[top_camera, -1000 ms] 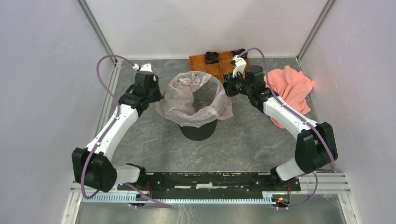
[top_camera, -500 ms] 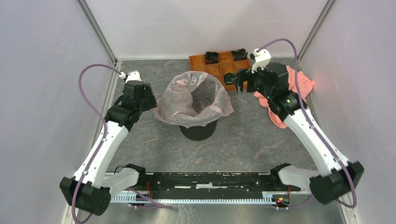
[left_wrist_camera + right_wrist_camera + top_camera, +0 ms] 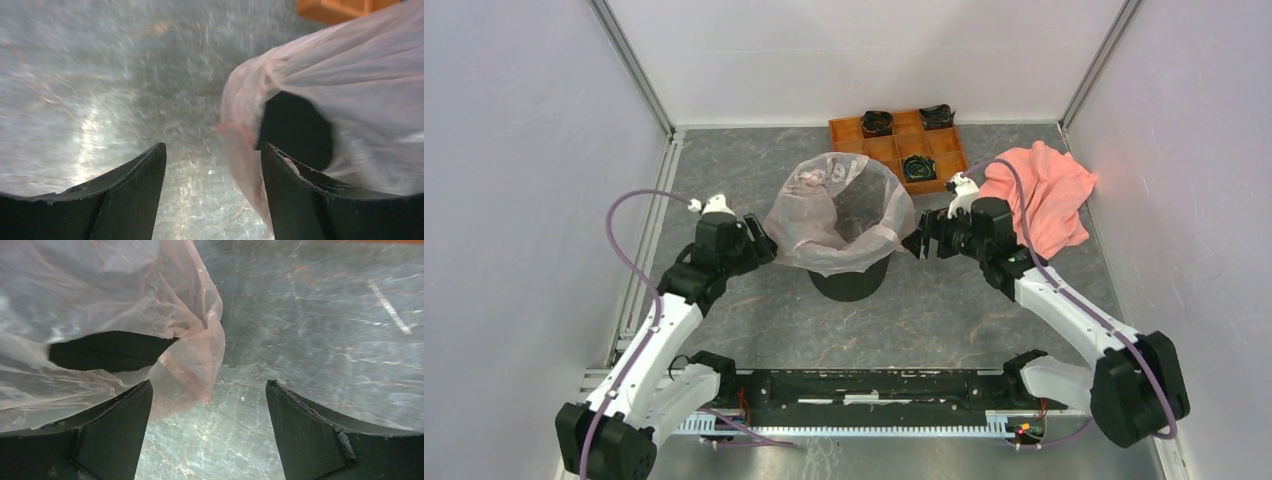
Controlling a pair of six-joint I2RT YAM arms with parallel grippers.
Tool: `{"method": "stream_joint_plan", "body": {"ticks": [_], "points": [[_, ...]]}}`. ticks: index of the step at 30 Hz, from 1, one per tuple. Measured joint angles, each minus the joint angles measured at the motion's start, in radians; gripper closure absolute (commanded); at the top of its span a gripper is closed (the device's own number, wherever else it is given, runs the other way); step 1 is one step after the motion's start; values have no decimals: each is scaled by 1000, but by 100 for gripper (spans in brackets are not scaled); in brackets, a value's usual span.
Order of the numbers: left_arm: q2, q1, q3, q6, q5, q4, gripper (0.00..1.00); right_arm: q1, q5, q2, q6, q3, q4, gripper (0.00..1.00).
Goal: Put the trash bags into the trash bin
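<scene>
Bag (image 3: 829, 215) draped over bin (image 3: 849, 284); L gripper (image 3: 762, 247), R gripper (image 3: 920, 245) flanked it, jaws wide. Seating step, prob; next needed hem pinch.

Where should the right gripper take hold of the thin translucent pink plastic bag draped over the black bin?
Pinch the thin translucent pink plastic bag by its loose hem hanging outside the round black plastic bin, coming from the bin's right. That flap dangles free ahead of the open right gripper, so the jaws could likely close across it.
</scene>
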Motion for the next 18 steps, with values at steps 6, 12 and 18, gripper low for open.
{"method": "stream_joint_plan", "body": {"ticks": [6,12,18], "points": [[50,0,-146,-86,156,140,38,0,-106,114,81,-78,196,23],[126,0,-212,-146,261,301,50,0,-140,122,97,-89,293,31],[231,0,-284,-196,359,425,57,10,-144,149,100,-120,348,32]]}}
